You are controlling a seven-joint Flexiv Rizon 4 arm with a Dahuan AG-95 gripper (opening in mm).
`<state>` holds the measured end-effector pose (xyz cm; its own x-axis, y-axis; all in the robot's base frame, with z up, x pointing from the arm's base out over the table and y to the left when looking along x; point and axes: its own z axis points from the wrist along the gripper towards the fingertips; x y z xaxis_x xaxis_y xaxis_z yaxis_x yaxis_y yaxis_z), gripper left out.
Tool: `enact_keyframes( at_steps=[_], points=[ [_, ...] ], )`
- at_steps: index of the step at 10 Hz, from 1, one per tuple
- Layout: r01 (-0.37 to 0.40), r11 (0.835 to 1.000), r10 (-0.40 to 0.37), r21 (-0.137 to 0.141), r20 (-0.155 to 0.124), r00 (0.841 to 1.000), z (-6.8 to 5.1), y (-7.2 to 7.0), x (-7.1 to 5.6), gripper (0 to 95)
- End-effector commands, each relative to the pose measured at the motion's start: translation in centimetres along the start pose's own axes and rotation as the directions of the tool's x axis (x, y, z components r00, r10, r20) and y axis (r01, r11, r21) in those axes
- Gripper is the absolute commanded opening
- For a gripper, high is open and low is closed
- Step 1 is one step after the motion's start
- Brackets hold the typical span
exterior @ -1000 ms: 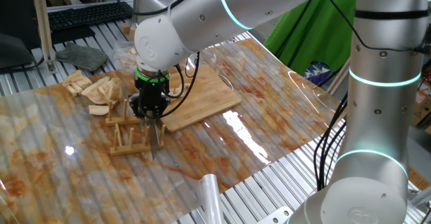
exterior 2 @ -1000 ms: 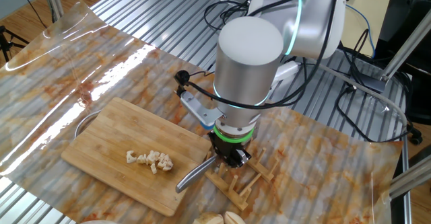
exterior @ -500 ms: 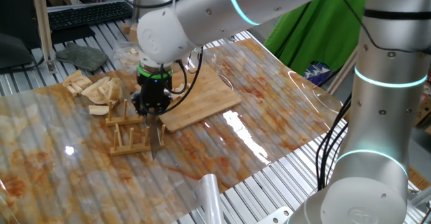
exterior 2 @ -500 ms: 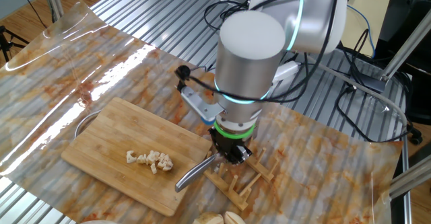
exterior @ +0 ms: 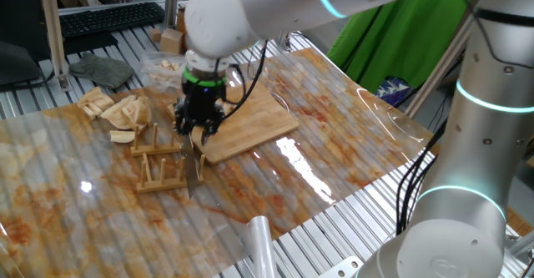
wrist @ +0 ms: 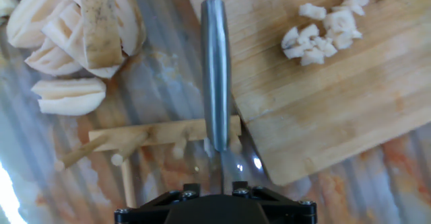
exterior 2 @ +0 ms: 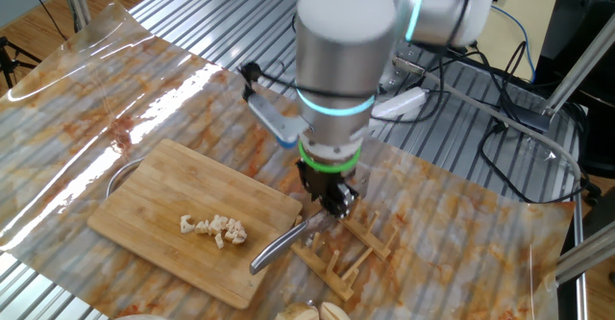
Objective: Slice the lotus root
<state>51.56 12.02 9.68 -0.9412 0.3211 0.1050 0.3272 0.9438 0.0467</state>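
Observation:
The lotus root is a cluster of tiny pale bits [exterior 2: 216, 229] on the bamboo board [exterior 2: 154, 200]; the bits also show in the hand view [wrist: 323, 29]. The knife [wrist: 215, 69] lies across the wooden rack [wrist: 148, 135], its steel handle [exterior 2: 277, 248] over the board's corner and its blade [exterior: 193, 176] hanging past the rack. My gripper [exterior: 197, 129] hovers just above the knife, apart from it, jaws spread and empty; it also shows from the other side [exterior 2: 332, 201].
A heap of tan wedge-shaped slices [exterior: 117, 109] lies left of the rack [exterior: 158, 165], and shows in the hand view [wrist: 74, 29]. A clear plastic bag with pale chunks [exterior: 163, 65] lies behind the board [exterior: 254, 123]. A clear sheet covers the slatted table.
My gripper has risen from the rack and shifted a little toward the board. The knife stays lying on the rack, free of my fingers.

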Motion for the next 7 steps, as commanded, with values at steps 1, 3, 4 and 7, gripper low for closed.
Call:
enact_keyframes(
  at_steps=[1,3,4,7],
  points=[
    [-0.016,0.999,0.016,-0.030,-0.009,1.000,-1.5,-0.8,0.1,19.0],
    [0.016,1.000,-0.016,-0.013,-0.001,1.000,-3.0,-2.2,-0.2,19.0],
    [0.028,1.000,-0.028,-0.007,0.004,1.000,-3.3,-2.9,-0.5,19.0],
    [0.109,0.994,-0.109,0.010,0.014,0.994,-3.8,-6.3,-2.6,19.0]
  ],
)
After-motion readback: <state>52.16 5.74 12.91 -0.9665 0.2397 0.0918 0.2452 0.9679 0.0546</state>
